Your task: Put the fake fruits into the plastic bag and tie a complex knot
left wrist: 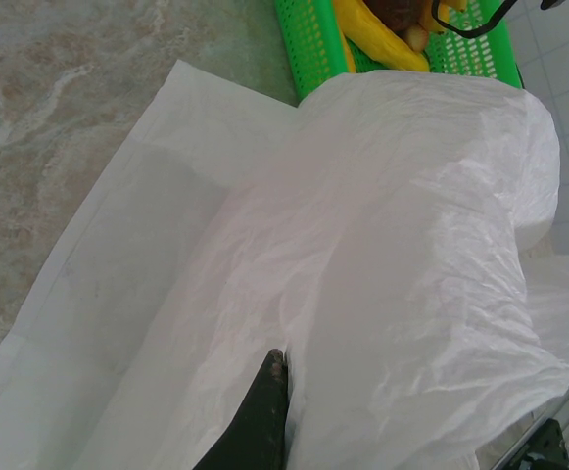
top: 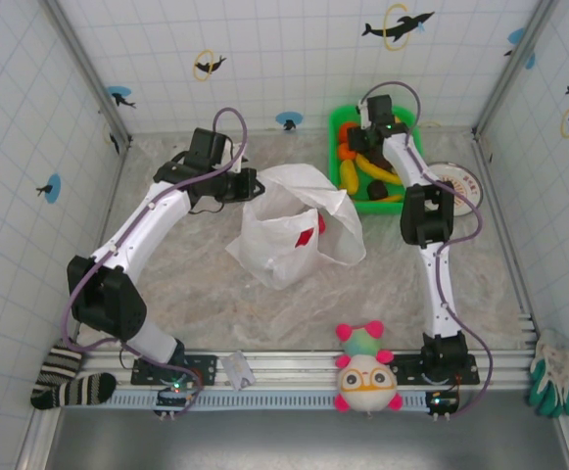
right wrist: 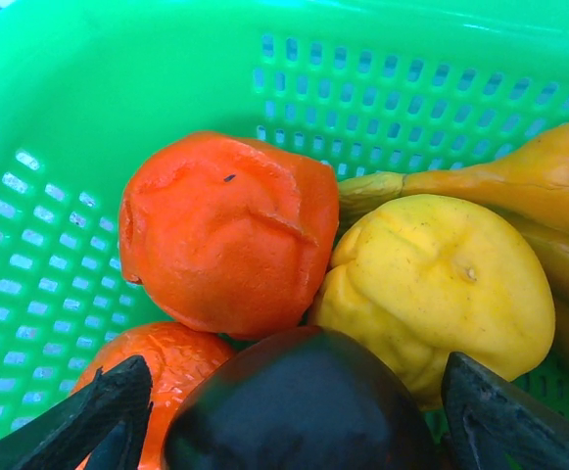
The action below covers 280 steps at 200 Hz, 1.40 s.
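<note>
At mid-table, the plastic bag [top: 289,245] opens toward the far right; its red mark [top: 307,236] is unreadable. The left gripper [top: 252,186] is clenched on its rim. Farther, the right gripper [right wrist: 294,392], spread, straddles a dark purple fruit [right wrist: 299,421] in the green basket [right wrist: 118,78].

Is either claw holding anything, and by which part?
The left claw is shut on the plastic bag, pinching its far left edge. The right claw stands open around the dark purple fruit, holding nothing.

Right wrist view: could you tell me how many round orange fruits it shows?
2 round orange fruits: one mid-left, one below it, partly behind the purple fruit; more may be hidden.
</note>
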### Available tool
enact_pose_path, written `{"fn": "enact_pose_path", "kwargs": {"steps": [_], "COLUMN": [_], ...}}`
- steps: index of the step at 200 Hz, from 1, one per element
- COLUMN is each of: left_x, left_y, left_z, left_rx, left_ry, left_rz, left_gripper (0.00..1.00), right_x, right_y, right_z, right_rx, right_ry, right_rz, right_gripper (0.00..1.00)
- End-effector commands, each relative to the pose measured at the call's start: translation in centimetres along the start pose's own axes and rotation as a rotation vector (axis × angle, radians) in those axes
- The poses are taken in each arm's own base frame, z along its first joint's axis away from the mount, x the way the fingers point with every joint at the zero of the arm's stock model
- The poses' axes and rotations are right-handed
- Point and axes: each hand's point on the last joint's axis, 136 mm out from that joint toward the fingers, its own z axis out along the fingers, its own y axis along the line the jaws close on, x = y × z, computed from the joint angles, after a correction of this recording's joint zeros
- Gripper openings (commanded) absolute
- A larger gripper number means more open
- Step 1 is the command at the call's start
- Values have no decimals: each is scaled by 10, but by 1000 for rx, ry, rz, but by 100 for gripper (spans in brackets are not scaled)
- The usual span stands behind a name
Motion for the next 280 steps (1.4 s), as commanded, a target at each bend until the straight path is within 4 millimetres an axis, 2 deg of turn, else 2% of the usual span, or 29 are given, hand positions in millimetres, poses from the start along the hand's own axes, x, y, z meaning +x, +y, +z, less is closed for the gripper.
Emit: {"fn": "enact_pose_path", "kwargs": {"steps": [1,20,46,59,99,134,157,186,229,280], "left_x": [-5,-4,-3,-2,-3,-3,-3,-3,-4,-5], "left_y": [4,5,6,7,6,7,7,7,6,5], "left_z": [1,4,6,7,7,4,2,2,1,1], "left_rx": [-18,-18,-15,-16,-16,-27,-28,-30,-28,-24], "left_ry": [3,11,18,23,22,17,15,13,11,7], "left_rz": [8,7,9,10,7,5,5,4,5,8], "left_gripper": [8,8,8,8,8,8,8,8,8,8], "right_x": [-7,-2,18,21,0,-6,-7,-8,-14,-40], "right_y": [23,18,13,13,7,3,4,3,2,0], "right_z": [-8,-15,-17,-17,-13,-6,-4,-4,-19,-53], "right_rx": [-25,-14,-18,-13,-8,-19,-21,-22,-26,-17], "right_ry": [2,36,115,128,39,5,-6,-8,-10,-68], "right_rz": [-60,-25,-20,-26,8,59,63,73,72,75], "right_gripper": [82,82,78,78,78,76,72,62,46,45]}}
